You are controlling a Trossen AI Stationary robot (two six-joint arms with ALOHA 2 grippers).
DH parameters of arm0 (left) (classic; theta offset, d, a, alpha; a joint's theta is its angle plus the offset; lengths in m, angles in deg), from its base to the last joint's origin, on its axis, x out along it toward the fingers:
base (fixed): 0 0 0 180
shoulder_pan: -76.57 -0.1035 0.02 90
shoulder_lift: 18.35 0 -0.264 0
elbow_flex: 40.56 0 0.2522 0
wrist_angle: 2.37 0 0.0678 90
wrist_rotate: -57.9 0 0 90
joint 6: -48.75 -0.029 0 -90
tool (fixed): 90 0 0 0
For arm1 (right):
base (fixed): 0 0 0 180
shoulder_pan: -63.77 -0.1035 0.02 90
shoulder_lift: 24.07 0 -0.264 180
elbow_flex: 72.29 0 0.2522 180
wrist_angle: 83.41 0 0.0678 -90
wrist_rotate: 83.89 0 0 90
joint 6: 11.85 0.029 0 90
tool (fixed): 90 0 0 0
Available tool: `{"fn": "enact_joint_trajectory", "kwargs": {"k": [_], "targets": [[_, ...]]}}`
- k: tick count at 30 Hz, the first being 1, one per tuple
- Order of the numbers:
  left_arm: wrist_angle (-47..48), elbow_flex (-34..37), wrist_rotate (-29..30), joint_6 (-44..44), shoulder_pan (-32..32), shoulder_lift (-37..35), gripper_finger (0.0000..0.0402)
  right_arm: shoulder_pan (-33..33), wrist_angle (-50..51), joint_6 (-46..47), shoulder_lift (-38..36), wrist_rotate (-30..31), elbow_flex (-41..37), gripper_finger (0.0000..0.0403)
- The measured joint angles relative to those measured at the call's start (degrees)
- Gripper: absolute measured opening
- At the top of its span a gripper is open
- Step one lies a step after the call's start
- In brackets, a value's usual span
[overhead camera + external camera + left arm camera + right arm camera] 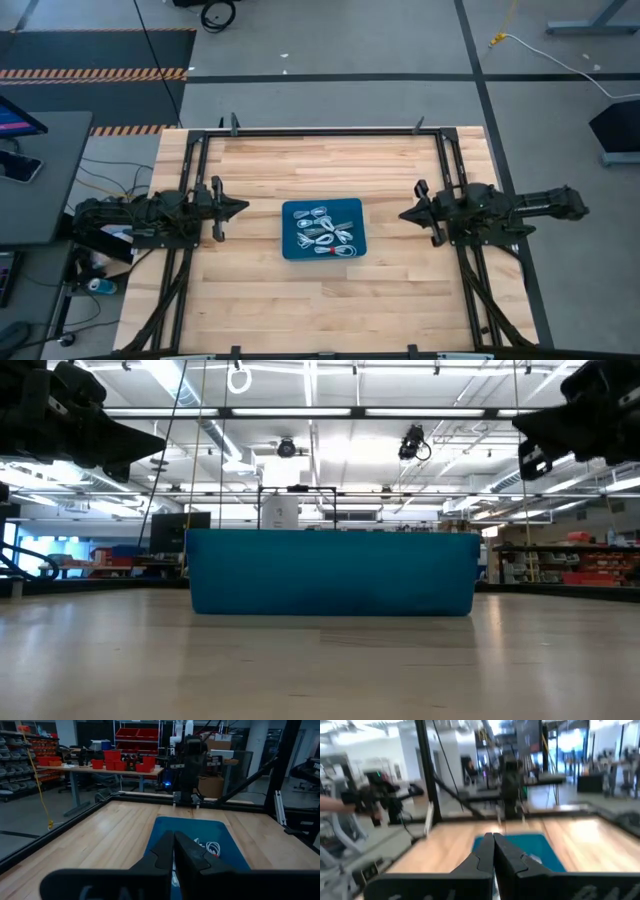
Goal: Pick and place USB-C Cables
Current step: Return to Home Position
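Well, the blue bin (288, 232) is sitting near the middle of the wooden table (330, 300), and the USB-C cables (325, 228) are all lying inside it, small pale coils crowded together on its floor. One of them, at the edge of the heap nearest the table's front, is showing a spot of red (322, 250). From table height the cables are hiding behind the bin's wall, and only the bin's long blue side is showing.

The left gripper (243, 208) is hanging off to the bin's left, apart from it and above the bare wood, with its tip pointing towards the bin. Its own camera is looking straight over the bin; its two dark fingers (159, 851) are pressing together along their whole length, with no gap between them, and they are carrying nothing.

The right gripper (403, 213) is mirroring it on the bin's right, likewise apart from the bin and aiming at it. Its fingers (480, 854) are also meeting flat against each other, and nothing is sitting between them.

Both arms are stretching level from opposite sides of the black frame, so the bin is lying between the two tips, and neither tip is touching it.
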Motion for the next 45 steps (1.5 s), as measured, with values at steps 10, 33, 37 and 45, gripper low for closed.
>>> {"fn": "enact_joint_trajectory", "kwargs": {"k": [10, 33, 37, 45], "targets": [[0.0, -0.02, 0.02, -0.36, 0.0, 0.0, 0.0021, 0.02, 11.28, -0.95, -1.48, 2.98, 0.0, 0.0009], [-0.07, 0.0, 0.07, -2.99, -0.04, 0.0, 0.0021, 0.24, 12.82, -3.64, -1.36, 6.57, 0.0, 0.0009], [-0.61, 0.05, 0.09, -2.98, -0.04, -0.01, 0.002, 0.24, 12.82, -11.98, -1.28, 6.6, 0.0, 0.0009], [-3.72, 0.37, 0.09, -2.97, -0.04, -0.02, 0.002, 0.24, 12.82, -16.27, -1.17, 6.68, 0.0, 0.0009]]}}
